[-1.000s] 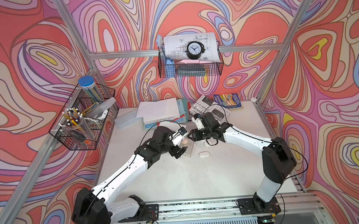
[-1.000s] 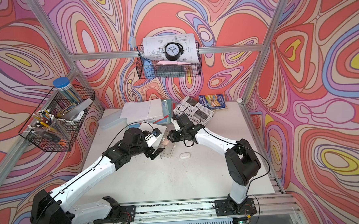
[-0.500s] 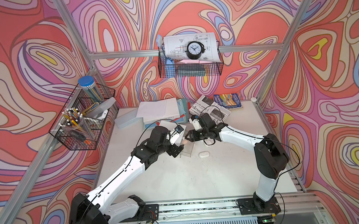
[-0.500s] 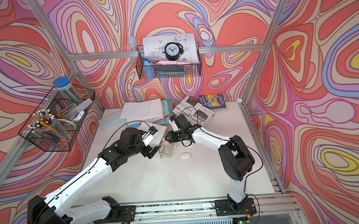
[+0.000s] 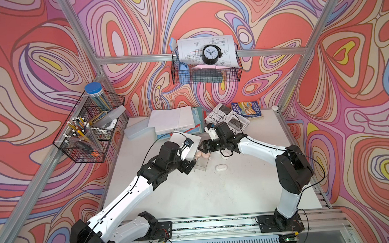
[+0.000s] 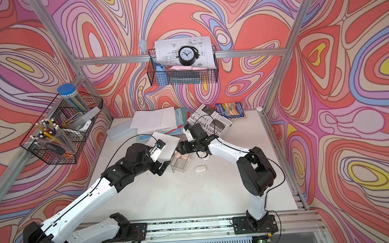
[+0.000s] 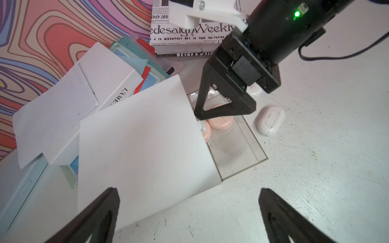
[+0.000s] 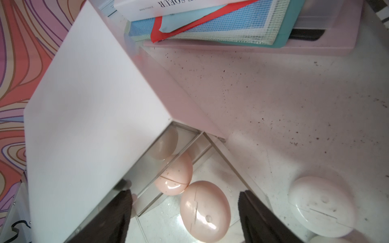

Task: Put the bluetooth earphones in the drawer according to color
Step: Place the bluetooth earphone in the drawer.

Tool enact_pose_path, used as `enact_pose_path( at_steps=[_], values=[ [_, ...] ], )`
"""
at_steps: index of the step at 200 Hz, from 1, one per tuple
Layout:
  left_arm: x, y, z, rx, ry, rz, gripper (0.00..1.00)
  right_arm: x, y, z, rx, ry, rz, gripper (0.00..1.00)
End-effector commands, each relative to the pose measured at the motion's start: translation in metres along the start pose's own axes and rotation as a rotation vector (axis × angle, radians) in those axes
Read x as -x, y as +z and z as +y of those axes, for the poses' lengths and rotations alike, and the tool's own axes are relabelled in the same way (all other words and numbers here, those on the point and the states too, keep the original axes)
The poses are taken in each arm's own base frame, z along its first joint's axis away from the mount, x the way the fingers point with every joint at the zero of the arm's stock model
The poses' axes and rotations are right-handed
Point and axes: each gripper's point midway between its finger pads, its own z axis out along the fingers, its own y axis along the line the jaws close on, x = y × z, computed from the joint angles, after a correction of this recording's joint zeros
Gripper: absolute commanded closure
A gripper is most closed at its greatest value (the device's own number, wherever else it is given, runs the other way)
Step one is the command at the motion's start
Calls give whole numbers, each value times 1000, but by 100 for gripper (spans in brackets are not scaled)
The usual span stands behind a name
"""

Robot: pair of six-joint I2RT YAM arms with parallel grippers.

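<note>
Cabinet: the small white boxy cabinet (image 5: 195,139) stands on the white table (image 5: 204,194), in front of a stack of white books and coloured folders (image 5: 173,121).
Drawer: one clear plastic drawer (image 7: 237,151) is pulled out of the cabinet toward the right of the table and sits low, close to the surface.
Pink cases: a glossy beige-pink pebble-shaped case (image 8: 205,210) lies in the open part of that drawer. A second beige-pink case (image 8: 174,176) lies touching it, half under the cabinet's edge.
Right tool: the right tool (image 8: 185,193) hangs over the open drawer. Its black fingers (image 8: 259,216) are spread wider than the nearer pink case, which lies on the drawer floor between them, and it grips nothing.
Left tool: the left tool (image 7: 188,189) hovers by the cabinet's front corner, beside the drawer. Its fingers are wide apart with nothing between them.
White cases: a white pebble-shaped case (image 5: 221,167) lies on the table just beside the drawer. A second white case (image 8: 322,206) lies near the drawer, under the right arm's wrist.
Behind: a folded black-and-white newspaper (image 5: 225,120) lies on the table behind the right arm.
</note>
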Motion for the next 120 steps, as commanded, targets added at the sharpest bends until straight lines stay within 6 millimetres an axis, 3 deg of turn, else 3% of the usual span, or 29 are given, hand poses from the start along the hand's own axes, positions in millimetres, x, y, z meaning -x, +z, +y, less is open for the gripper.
enact_pose_path(
  at_steps=[1,30,83,87,120],
  values=[
    [-13,-8,3,19,-63,29,1,-3,2,0,-2,6,-11,13],
    [-21,-16,0,17,-146,8,2,5,-5,-1,-19,-2,-45,2],
    [-42,-9,1,52,-294,20,2,13,-15,-13,-104,7,-98,2],
    [-43,-8,3,62,-300,20,2,21,-25,-9,-102,-2,-128,2],
    [-52,-3,12,126,-312,29,2,36,-38,-8,-126,-40,-188,2]
  ],
)
